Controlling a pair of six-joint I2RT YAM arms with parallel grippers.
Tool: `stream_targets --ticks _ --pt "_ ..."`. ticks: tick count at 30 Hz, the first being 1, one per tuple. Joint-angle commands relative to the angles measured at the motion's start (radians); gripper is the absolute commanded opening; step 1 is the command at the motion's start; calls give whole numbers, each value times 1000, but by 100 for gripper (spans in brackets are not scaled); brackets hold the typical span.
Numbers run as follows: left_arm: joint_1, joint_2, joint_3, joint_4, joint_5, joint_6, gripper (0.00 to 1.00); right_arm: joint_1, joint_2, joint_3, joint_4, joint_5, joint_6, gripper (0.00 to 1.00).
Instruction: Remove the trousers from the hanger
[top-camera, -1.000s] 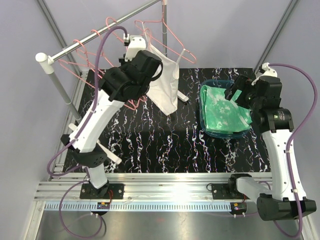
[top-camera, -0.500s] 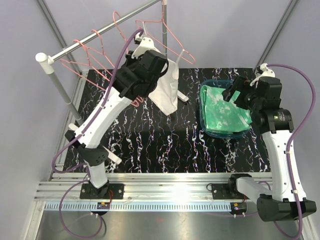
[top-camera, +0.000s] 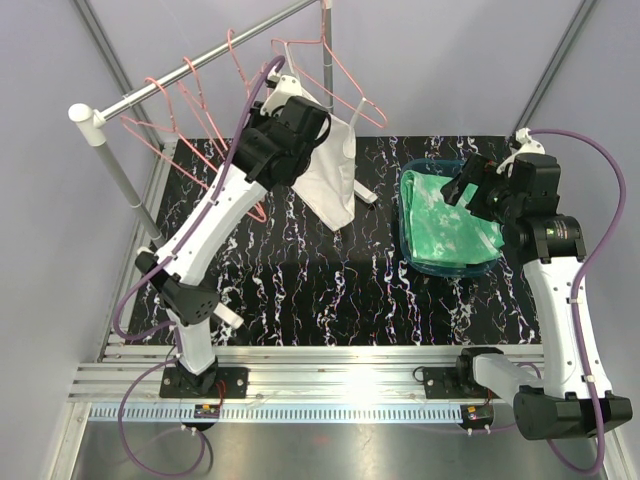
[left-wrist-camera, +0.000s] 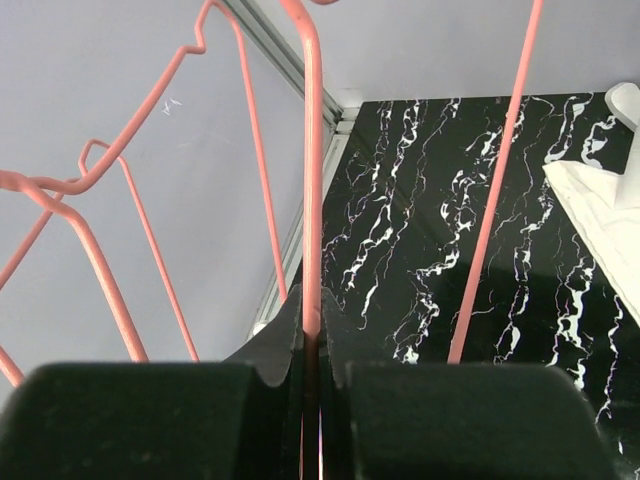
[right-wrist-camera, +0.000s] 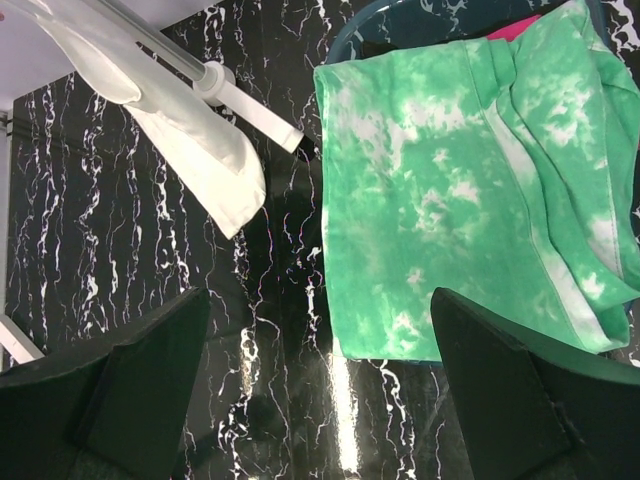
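Overhead view from behind, wrist views close, downward, sharing marbled table

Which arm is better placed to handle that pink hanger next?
Left. The left gripper is shut on the pink hanger wire up by the rail. The right gripper hangs open over the green trousers in the basket, far from it.
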Motion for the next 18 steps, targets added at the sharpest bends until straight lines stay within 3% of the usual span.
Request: stream_targets --ticks 1,4,9,11,14,18 --pt "24 -31 18 28 39 -26 0 7 0 13 18 -30 5 99" --pt "24 -33 9 0 111 -78 4 7 -7 5 25 -30 2 99" --pt "21 -60 4 -1 336 -143 41 5 -6 -4 30 -47 -4 99" --pt "16 -74 1 13 420 -161 61 5 -7 -10 31 -47 -4 99" --pt "13 -141 -42 72 535 -177 79 7 -18 -10 25 -47 -10 99" --pt "13 -261 -131 193 807 -195 92 5 -30 -1 16 -52 -26 99"
